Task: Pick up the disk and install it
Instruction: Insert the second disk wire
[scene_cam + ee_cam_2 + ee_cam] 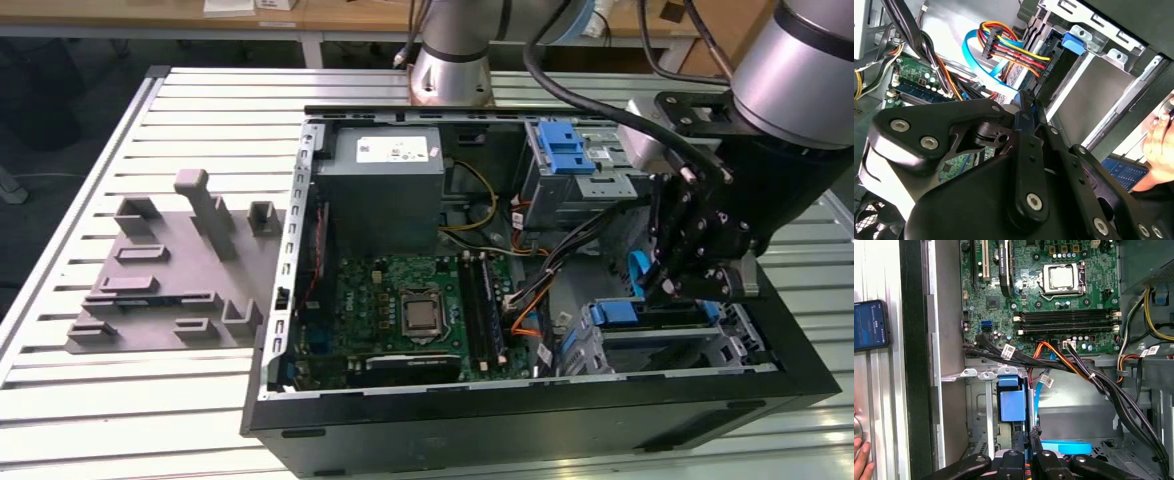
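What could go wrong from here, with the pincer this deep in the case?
The pincer sits right beside the light blue cable; it could snag it. The black cable bundle crosses the bay nearby and may catch on the arm. A person's hand rests beside the case, near the working arm.

Black gripper (1026, 107) — fingers together — just beside coloured cable bundle (1009, 47).

A slatted metal table (160, 400) carried the lot: an open black computer case (534, 425) sat on it, with a grey moulded fixture plate (167, 265) lying just beside, toward the exterior view's left.
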Available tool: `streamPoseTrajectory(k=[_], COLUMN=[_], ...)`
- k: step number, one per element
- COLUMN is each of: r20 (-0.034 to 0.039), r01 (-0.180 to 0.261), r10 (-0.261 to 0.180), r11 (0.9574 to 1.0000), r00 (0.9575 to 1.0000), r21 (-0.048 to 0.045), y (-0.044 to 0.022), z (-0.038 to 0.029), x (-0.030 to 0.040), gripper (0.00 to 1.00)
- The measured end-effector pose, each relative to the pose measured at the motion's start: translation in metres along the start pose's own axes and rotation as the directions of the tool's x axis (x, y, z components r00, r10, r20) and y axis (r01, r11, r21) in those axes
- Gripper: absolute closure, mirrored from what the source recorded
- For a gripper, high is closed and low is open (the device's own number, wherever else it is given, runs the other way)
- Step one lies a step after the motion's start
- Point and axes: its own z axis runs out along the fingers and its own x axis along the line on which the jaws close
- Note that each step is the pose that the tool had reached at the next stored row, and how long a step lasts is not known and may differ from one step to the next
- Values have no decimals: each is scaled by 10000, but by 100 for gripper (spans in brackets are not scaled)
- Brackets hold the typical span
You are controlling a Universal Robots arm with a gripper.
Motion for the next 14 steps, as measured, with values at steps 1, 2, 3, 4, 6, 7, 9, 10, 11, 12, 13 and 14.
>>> streamPoseTrajectory(k=[1,2,3,4,6,7,9,10,11,12,13,14], r20=[2,4,1,1,2,2,-1,-1,1,2,2,2], r01=[0,1,1,0,1,1,0,0,0,0,0,0], r10=[0,-1,-1,0,-1,-1,0,0,0,0,0,0], r11=[10000,10000,10000,10000,10000,10000,10000,10000,10000,10000,10000,10000], r00=[10000,10000,10000,10000,10000,10000,10000,10000,10000,10000,10000,10000], r21=[0,0,0,0,0,0,0,0,0,0,0,0], y=[-1,-4,-5,-7,-13,-17,-24,-28,-32,-38,-43,-48], z=[5,11,16,22,35,40,45,48,50,52,53,54], x=[0,0,2,3,3,3,3,2,2,2,1,1], gripper=[84,84,84,84,84,84,84,84,84,84,84,84])
